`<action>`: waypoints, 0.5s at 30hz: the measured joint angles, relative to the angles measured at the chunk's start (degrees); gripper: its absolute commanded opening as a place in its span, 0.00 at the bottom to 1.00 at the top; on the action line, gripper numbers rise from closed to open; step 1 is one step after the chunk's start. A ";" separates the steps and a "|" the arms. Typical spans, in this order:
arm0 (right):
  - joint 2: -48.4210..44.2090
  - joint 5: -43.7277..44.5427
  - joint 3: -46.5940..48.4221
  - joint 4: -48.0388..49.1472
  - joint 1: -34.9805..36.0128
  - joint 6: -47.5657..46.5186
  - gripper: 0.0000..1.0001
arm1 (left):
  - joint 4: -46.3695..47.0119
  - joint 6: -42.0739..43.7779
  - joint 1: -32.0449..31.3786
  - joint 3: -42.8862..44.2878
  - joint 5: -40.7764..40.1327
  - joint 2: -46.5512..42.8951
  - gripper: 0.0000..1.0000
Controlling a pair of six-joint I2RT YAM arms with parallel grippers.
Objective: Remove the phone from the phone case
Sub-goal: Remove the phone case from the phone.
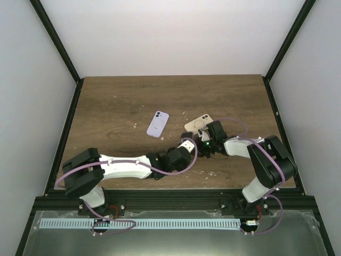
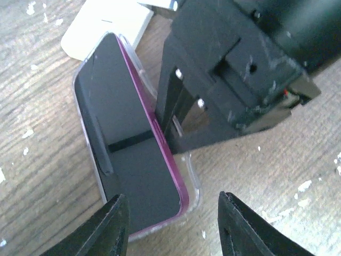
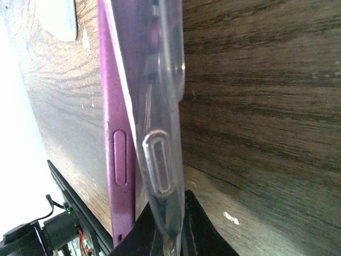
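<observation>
Top view first: both arms reach into the middle of the wooden table (image 1: 117, 101), and the left gripper (image 1: 186, 145) and right gripper (image 1: 205, 141) end up nearly nose to nose. The phone itself is basically buried under them here, so I can't really make it out. A lavender phone (image 1: 157, 124) lies back-up off to the left of the huddle, and a cream phone (image 1: 198, 124) sits just behind the grippers.

The left wrist cam is way clearer. The phone (image 2: 133, 160) is held up at a tilt, screen toward the camera, dark glass with a magenta rim, sitting in its clear case (image 2: 194, 186). Along the right-hand side the case rim stands off from the magenta edge, so there's a visible gap there. The right gripper comes in from that side, and its tips are at that long edge. The left gripper's own fingers (image 2: 114, 224) are spread wide, either side of the phone's near end, touching nothing. A corner of the cream phone peeks in at the top.

Right wrist cam: super close, edge-on. You see the purple side of the phone with its long side button, and the clear case peeled away from it — the button cutout hangs free of the button. The right gripper's fingertips (image 3: 184, 226) are pressed together on that clear rim only, not on the phone.
</observation>
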 measured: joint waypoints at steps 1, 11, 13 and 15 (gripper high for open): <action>0.09 -0.13 0.11 0.00 0.00 0.00 0.01 | -0.48 0.13 -0.07 0.85 -0.79 0.63 0.46; 0.70 -0.70 0.39 0.07 0.00 0.20 0.01 | -3.17 2.91 -0.13 4.55 -4.37 5.49 0.45; 0.70 -0.74 0.39 0.07 0.00 0.22 0.01 | -3.96 2.89 -0.13 4.83 -4.83 6.16 0.43; 0.72 -0.76 0.39 0.07 0.00 0.22 0.01 | -4.76 2.84 -0.15 5.18 -5.66 6.86 0.41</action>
